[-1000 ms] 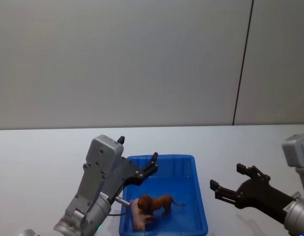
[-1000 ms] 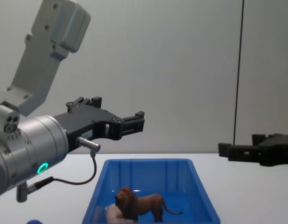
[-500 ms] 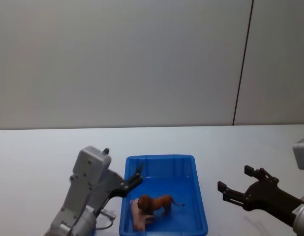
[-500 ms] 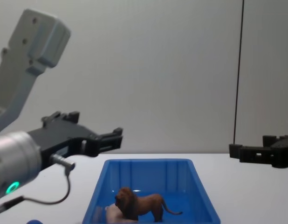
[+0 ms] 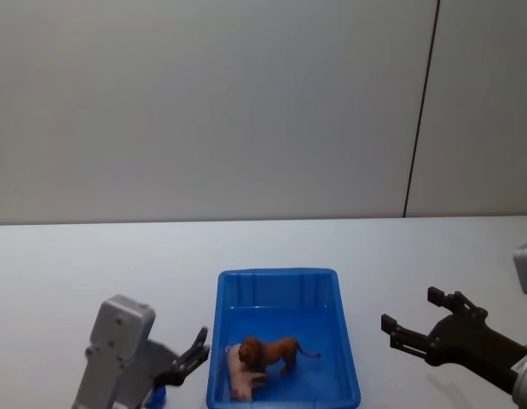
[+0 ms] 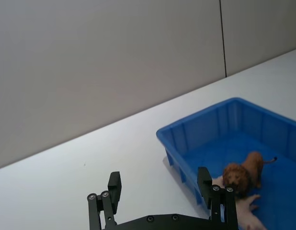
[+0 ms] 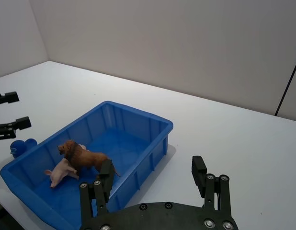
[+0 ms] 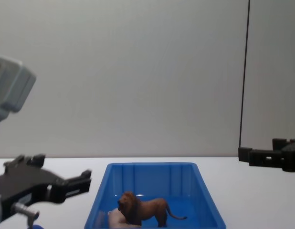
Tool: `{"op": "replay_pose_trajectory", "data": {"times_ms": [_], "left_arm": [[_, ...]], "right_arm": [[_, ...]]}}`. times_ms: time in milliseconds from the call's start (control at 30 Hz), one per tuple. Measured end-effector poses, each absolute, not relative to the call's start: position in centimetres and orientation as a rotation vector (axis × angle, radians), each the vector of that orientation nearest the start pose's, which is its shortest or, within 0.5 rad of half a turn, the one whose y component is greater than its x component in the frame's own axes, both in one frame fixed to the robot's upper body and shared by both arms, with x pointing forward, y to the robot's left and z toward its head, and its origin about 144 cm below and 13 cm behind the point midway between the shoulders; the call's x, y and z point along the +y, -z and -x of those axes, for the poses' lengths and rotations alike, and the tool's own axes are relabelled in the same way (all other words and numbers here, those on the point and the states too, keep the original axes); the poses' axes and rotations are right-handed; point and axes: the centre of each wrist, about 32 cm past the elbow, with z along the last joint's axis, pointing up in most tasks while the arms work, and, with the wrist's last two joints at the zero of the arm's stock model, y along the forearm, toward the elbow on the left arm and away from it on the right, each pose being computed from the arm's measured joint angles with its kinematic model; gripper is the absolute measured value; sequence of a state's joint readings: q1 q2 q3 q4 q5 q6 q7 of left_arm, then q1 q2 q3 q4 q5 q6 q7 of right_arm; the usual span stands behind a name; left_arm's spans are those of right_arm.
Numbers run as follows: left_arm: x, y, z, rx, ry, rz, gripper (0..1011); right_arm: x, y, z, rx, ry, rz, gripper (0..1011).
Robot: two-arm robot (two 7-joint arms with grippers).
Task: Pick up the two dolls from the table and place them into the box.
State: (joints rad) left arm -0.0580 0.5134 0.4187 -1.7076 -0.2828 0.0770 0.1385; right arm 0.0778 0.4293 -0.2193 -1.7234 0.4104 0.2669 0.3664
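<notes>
The brown lion (image 5: 269,350) stands inside the blue box (image 5: 276,273), with the pink pig (image 5: 240,377) lying against its front legs. The chest view shows the lion (image 8: 143,208), the pig (image 8: 116,218) and the box's far rim (image 8: 152,165). My left gripper (image 5: 188,356) is open and empty, low over the table just left of the box; it also appears in the chest view (image 8: 64,168). Right of the box, my right gripper (image 5: 411,310) hovers open and empty. Its wrist view looks past its open fingers (image 7: 152,164) at the lion (image 7: 84,156) and pig (image 7: 61,170).
A small blue two-lobed object lies on the white table (image 5: 76,273) near my left gripper, also seen in the right wrist view (image 7: 21,146). A plain grey wall stands behind the table.
My left arm has pulled back and down from above the box to its left side. My right gripper has drawn slightly away to the right. The lion and pig have not moved.
</notes>
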Motion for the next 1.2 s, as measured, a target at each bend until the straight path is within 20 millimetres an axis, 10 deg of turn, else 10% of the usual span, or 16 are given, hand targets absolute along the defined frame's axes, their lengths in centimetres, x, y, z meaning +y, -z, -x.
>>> {"op": "replay_pose_trajectory", "data": {"times_ms": [1200], "left_arm": [[26.1, -111.6, -43.8, 0.06, -1.328, -0.271, 950]], "right_arm": [[-26.8, -120.7, -46.8, 0.091, 0.946, 0.121, 1001]]}}
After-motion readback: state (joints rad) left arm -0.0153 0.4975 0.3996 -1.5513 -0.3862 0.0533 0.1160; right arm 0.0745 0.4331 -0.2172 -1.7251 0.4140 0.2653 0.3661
